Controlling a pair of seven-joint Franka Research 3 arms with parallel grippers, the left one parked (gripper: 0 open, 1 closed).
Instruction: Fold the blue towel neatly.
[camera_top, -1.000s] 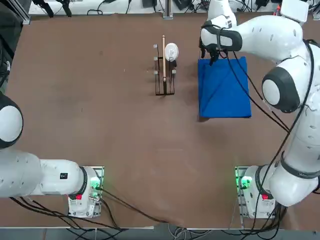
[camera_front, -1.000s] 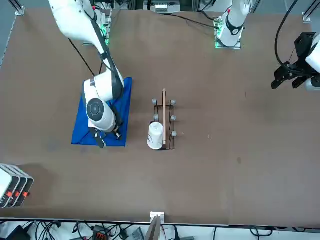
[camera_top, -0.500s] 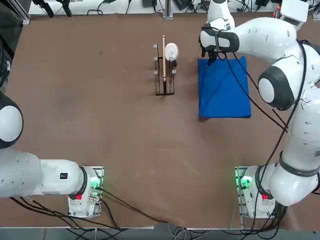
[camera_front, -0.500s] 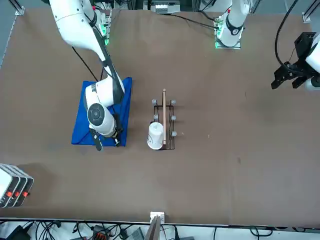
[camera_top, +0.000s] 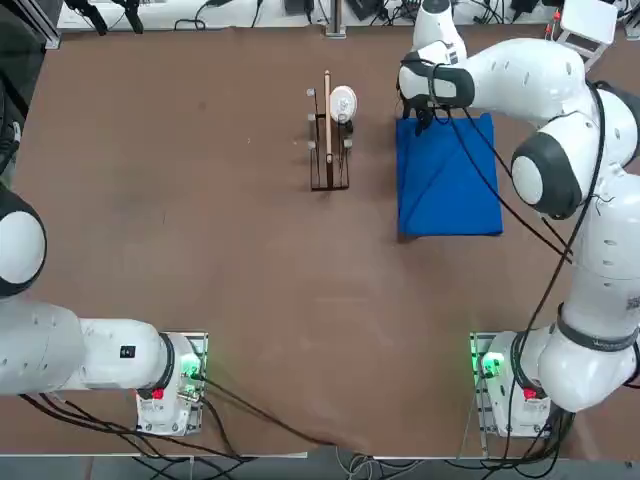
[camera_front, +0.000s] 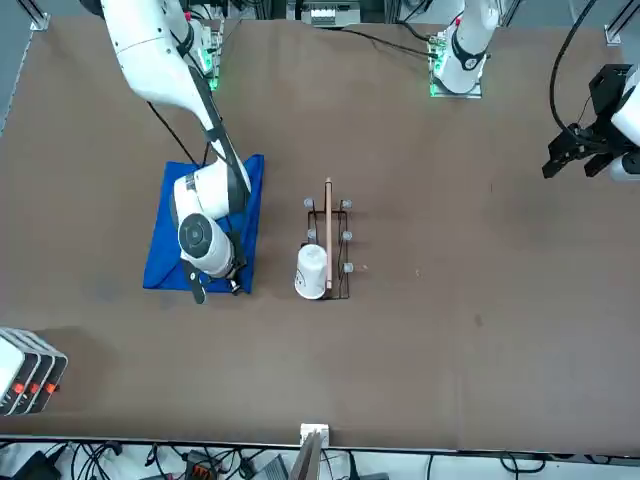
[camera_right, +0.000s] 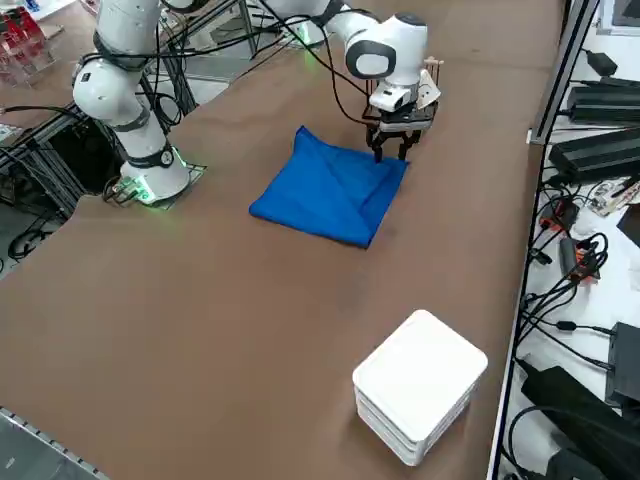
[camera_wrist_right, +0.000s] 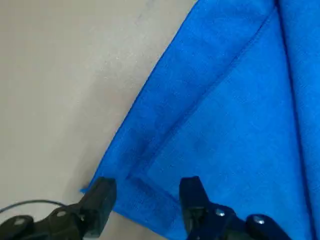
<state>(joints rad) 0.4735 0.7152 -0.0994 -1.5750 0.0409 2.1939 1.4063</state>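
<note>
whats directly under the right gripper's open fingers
Under the right gripper, fingers apart, lies a corner of the bright blue cloth towel, one folded layer's hemmed corner on top. The brown table shows beside it. Whatever lies beneath the towel is covered.

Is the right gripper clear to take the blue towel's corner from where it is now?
Probably yes. The right gripper is open and straddles a corner of the blue towel, with nothing between them; the wooden rack stands well aside.

Right arm (camera_top: 560, 80): glossy white rounded shells, dark grey round joint caps, black cable along the links. Base lit green. Right gripper (camera_wrist_right: 145, 200): black fingers (camera_wrist_right: 192, 197), small silver screws.
</note>
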